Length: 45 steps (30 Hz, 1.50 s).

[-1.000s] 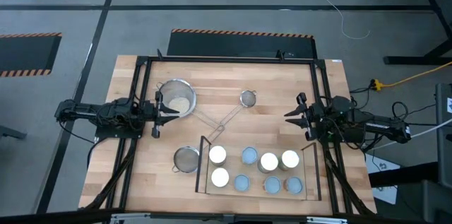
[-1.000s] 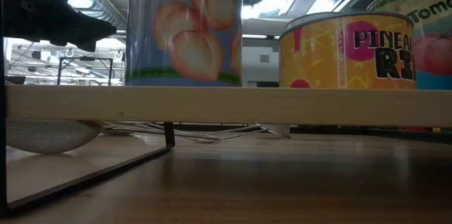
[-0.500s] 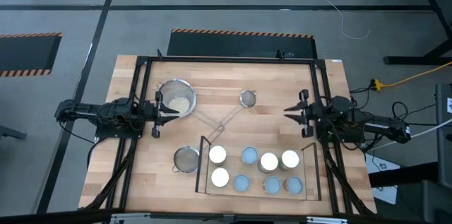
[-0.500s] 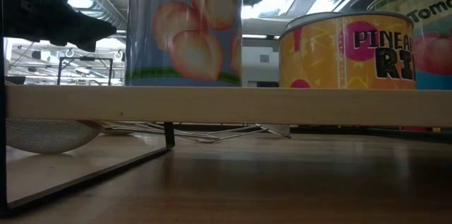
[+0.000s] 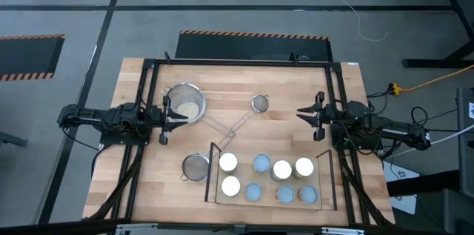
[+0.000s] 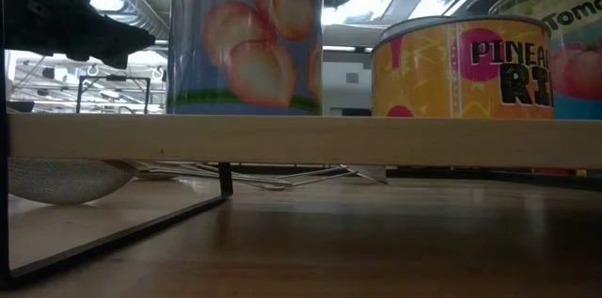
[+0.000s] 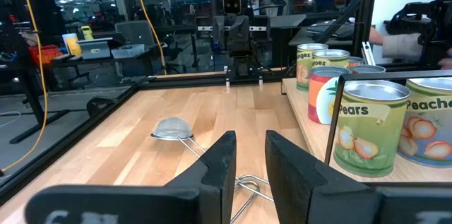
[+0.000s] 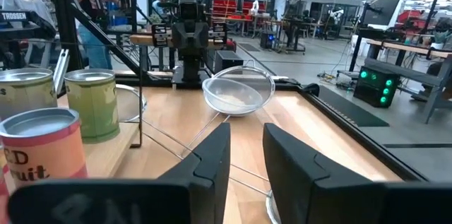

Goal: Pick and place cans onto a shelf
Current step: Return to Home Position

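Shelf (image 5: 244, 174) loaded | cans (image 5: 281, 170): all in view upright on shelf, none off it | left gripper (image 5: 176, 114): well left of shelf, parted, empty | right gripper (image 5: 302, 113): near shelf's right end, parted, empty | placing looks done; only parking remains

cans (image 5: 229, 162): shiny metal tops, glossy printed labels | shelf (image 6: 301, 140): matt pale wood, black metal rails | strainer (image 5: 260, 103): wire mesh

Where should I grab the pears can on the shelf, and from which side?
Grip the pears can across its round side wall, coming down from above: it stands upright at the shelf's corner, the peaches can close beside it, nothing over its top.
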### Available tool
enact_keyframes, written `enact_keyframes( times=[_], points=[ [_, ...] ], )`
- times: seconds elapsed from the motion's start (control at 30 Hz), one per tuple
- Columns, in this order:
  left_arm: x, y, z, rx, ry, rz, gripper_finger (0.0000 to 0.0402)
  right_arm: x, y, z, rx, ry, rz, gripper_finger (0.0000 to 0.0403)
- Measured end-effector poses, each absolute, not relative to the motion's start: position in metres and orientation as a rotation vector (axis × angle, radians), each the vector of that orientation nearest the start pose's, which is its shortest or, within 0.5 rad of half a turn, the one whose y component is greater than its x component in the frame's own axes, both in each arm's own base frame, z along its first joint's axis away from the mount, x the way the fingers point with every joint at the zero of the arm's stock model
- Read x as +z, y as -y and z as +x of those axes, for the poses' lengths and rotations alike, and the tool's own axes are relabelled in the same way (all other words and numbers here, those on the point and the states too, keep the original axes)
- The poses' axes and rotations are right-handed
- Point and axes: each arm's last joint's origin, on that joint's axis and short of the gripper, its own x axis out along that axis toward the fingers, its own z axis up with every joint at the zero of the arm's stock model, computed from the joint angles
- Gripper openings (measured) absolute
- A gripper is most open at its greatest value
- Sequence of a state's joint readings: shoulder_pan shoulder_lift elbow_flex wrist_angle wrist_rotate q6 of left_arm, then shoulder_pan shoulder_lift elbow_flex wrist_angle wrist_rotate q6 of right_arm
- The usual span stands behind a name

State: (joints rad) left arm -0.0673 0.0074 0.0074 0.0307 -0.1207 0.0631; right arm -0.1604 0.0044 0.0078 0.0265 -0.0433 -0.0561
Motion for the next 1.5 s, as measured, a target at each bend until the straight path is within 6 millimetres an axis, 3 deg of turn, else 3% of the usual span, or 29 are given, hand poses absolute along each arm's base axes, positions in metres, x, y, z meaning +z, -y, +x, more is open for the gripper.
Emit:
enact_keyframes(
  times=[0.5,1.5],
  points=[
    [0.1685,0.0031,0.0974,0.054,0.029,0.06,0.0069,0.1693,0.0172,0.0958,-0.22,0.033,-0.062,0.009],
    [0.1684,0.0031,0.0975,0.054,0.029,0.06,0.0069,0.1695,0.0173,0.0958,-0.224,0.034,-0.063,0.009]
  ],
)
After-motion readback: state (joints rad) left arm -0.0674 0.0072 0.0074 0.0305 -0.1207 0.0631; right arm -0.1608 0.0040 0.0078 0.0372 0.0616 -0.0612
